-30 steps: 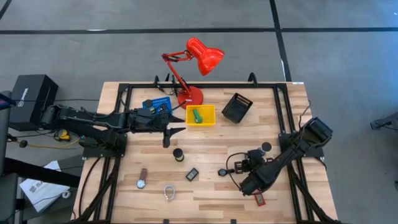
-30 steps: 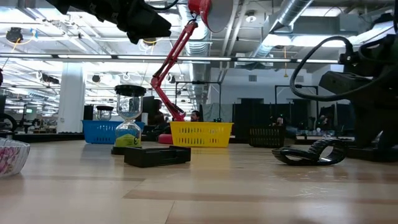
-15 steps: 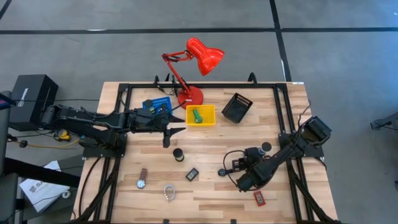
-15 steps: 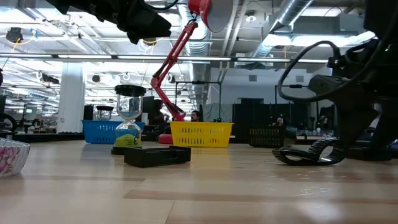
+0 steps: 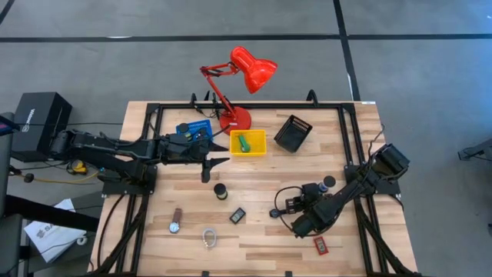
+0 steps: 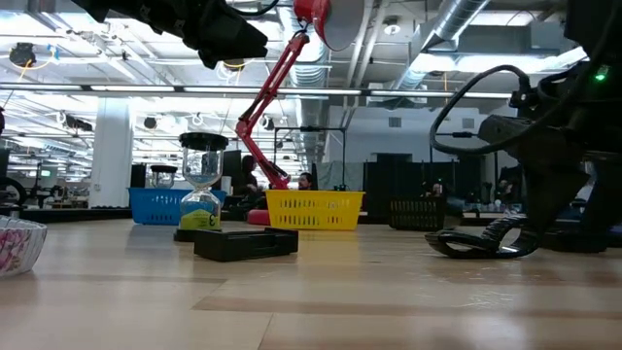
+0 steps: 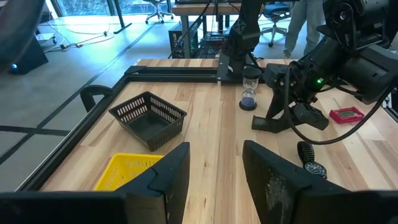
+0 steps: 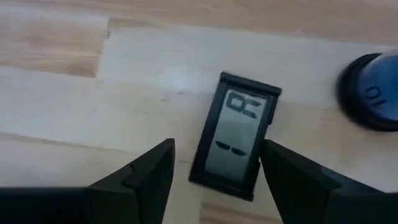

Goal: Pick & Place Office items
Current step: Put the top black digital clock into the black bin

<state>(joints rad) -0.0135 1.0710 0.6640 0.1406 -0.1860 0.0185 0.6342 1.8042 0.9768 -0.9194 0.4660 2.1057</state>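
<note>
Tabletop: right fingers (image 8: 214, 165) spread around a gadget (image 8: 236, 137); left fingers (image 7: 214, 168) parted, empty.

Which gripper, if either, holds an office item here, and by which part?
Neither. The left gripper is open and empty above the table. The right gripper is open, its fingers either side of a small black gadget lying flat.

An open industrial lab: exposed ceiling ducts (image 6: 457, 29), strip lights, office chairs (image 7: 158, 7) on a concrete floor (image 5: 115, 69), and a framed wooden counter (image 5: 261, 173) carrying 2 robot arms.
</note>
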